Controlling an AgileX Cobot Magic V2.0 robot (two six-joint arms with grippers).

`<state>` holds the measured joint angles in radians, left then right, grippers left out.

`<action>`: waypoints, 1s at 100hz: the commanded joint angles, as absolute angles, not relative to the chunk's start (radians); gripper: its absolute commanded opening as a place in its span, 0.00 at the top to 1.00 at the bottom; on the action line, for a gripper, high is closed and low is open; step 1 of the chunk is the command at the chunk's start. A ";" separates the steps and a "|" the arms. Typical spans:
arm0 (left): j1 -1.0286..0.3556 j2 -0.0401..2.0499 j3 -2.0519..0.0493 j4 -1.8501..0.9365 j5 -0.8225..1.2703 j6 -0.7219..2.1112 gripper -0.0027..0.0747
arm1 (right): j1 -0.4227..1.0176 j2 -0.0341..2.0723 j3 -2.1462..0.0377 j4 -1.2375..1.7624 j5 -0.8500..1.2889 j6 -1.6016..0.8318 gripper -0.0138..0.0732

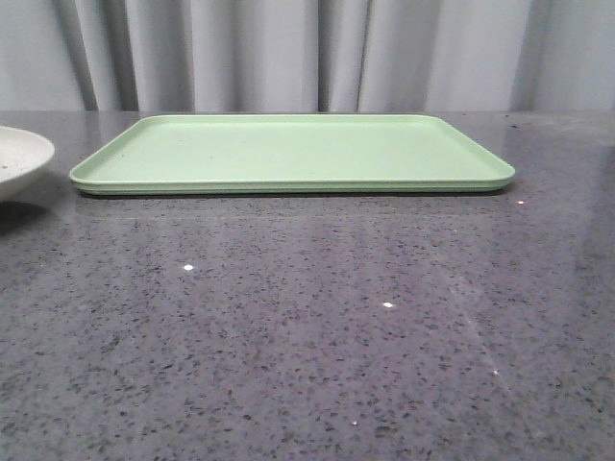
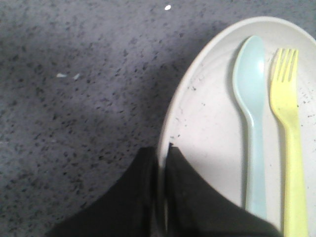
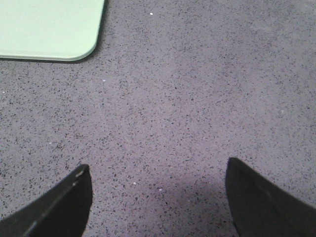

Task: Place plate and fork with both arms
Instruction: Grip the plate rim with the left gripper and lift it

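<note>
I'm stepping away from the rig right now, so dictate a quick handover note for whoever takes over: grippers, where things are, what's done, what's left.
Left gripper: shut on the rim of the round off-white speckled plate, which sits at the table's left edge, beside the flat pale green rectangular tray.
Right gripper: open, holding nothing, over bare grey speckled tabletop near a tray corner.
The small yellow plastic fork lies in the plate beside a pale blue spoon.
Done: plate gripped.
Left: nothing is on the tray yet; plate and fork still need placing.
</note>
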<state>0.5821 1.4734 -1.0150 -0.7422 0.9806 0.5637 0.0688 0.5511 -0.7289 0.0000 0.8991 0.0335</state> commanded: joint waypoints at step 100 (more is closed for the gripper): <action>0.372 1.416 -1.148 -1.030 1.024 0.488 0.99 | 0.065 0.562 -0.761 0.000 0.824 0.028 0.20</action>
<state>0.4201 1.4524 -1.1143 -0.9406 1.0743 0.5279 0.0688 0.5511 -0.7289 0.0053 0.8973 0.0335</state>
